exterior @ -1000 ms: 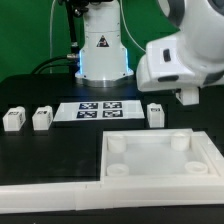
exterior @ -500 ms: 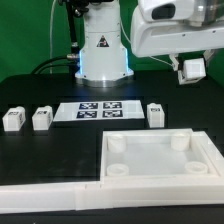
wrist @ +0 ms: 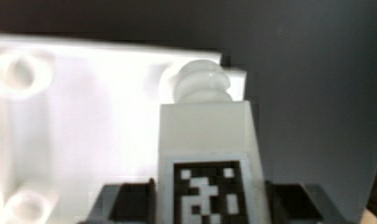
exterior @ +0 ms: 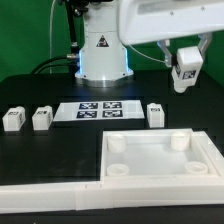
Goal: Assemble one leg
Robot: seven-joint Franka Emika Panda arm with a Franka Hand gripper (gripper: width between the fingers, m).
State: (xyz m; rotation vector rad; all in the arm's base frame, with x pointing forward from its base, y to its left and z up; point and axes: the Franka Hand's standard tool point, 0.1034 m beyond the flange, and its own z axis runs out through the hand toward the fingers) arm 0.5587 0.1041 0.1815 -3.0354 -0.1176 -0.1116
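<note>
My gripper [exterior: 186,60] hangs high over the exterior view's right side, shut on a leg [exterior: 187,68], a small white block with a black-and-white tag. In the wrist view the leg [wrist: 210,140] stands between the dark fingers [wrist: 128,204], tag facing the camera, its knobbed end pointing at the panel below. The large white square panel [exterior: 160,160] with round corner sockets lies at the front right; much of it shows in the wrist view [wrist: 78,100]. Three more legs stand on the table: two at the left [exterior: 13,120] [exterior: 41,119] and one [exterior: 155,114] behind the panel.
The marker board [exterior: 100,108] lies flat in the middle, in front of the arm's white base [exterior: 103,50]. A long white ledge [exterior: 50,190] runs along the front edge at the exterior view's left. Cables trail behind the base.
My gripper has risen with the leg in it, and the arm has swung up and toward the exterior view's left. The legs on the table and the panel have not moved.
</note>
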